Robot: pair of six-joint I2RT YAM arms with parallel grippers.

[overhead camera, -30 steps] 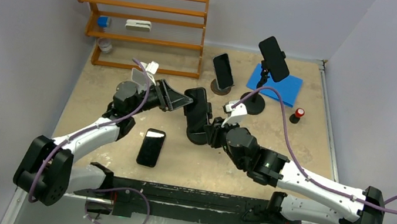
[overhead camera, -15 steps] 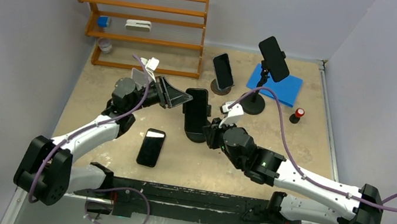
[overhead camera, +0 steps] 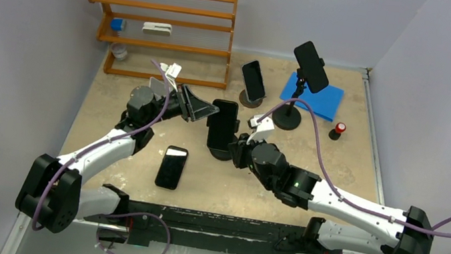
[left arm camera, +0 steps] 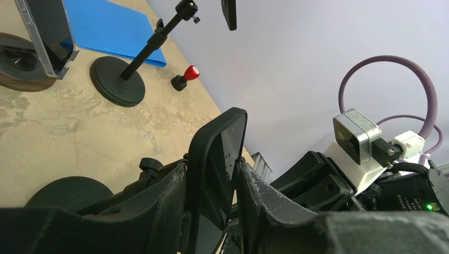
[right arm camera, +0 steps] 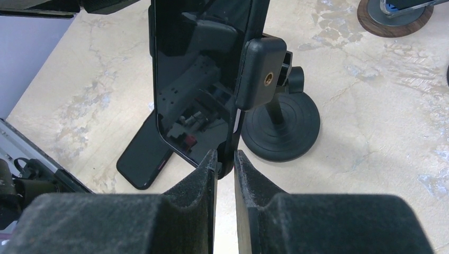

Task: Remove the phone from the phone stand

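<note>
The phone (overhead camera: 222, 121) is not yet out of the phone stand (right arm camera: 280, 129). It stands upright near the middle of the counter (overhead camera: 338, 164), and the stand's clamp (right arm camera: 263, 71) grips its edge.

Both arms have reached it. The left end effector (left arm camera: 212, 169) comes in from 9 o'clock with its fingers drawn in against the two faces of the phone's upper part. From its wrist view they look to be touching on both sides, so I judge this a grip on the phone. The right end effector (right arm camera: 225, 159) comes in from 4 o'clock. It is narrowed to a slit, with the phone's lower corner pinched between its fingertips just below the clamp.

So the approach and the grasp look done. What is left is the removal itself: pulling the phone free of the clamp, then carrying it clear of the stand. Neither end effector holds the stand, so its round base may lift or tip with the phone if the clamp holds tight.

A second phone (overhead camera: 172, 166) lies flat on the counter at 7 o'clock from the stand. A wooden rack (overhead camera: 163, 30) sits at the counter's 11 o'clock corner.
</note>
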